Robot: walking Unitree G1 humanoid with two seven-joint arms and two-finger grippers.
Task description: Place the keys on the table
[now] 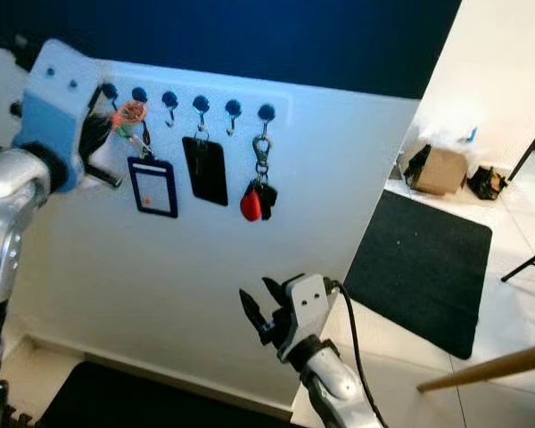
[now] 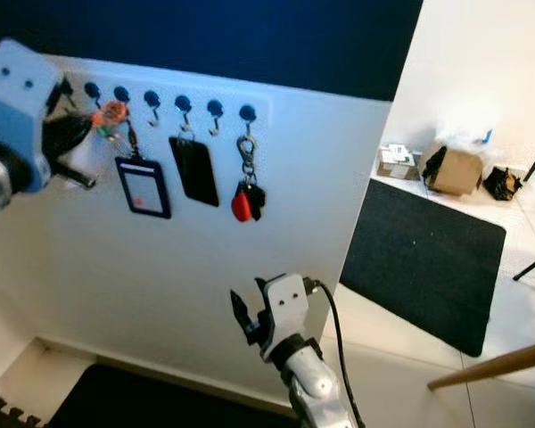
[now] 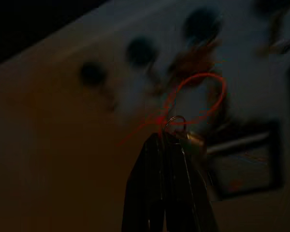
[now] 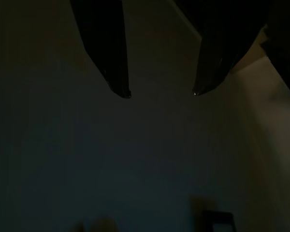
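Up at the row of hooks (image 1: pixel 201 105) on the white wall panel (image 1: pixel 205 267), the left pincer (image 1: pixel 102 134) is closed on a small key ring with an orange loop (image 3: pixel 193 99), right beside the blue-framed badge holder (image 1: pixel 152 186). Further along hang a black card holder (image 1: pixel 205 169) and the keys (image 1: pixel 257 198) with a red fob, on the last hook. Lower down, the right pincer (image 1: pixel 260 303) hovers open, apart from the wall.

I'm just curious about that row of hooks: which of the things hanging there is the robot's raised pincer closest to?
The blue-framed badge holder, hanging near the left end of the row. The left pincer is right beside it, while the black card and red-fob keys hang farther right.
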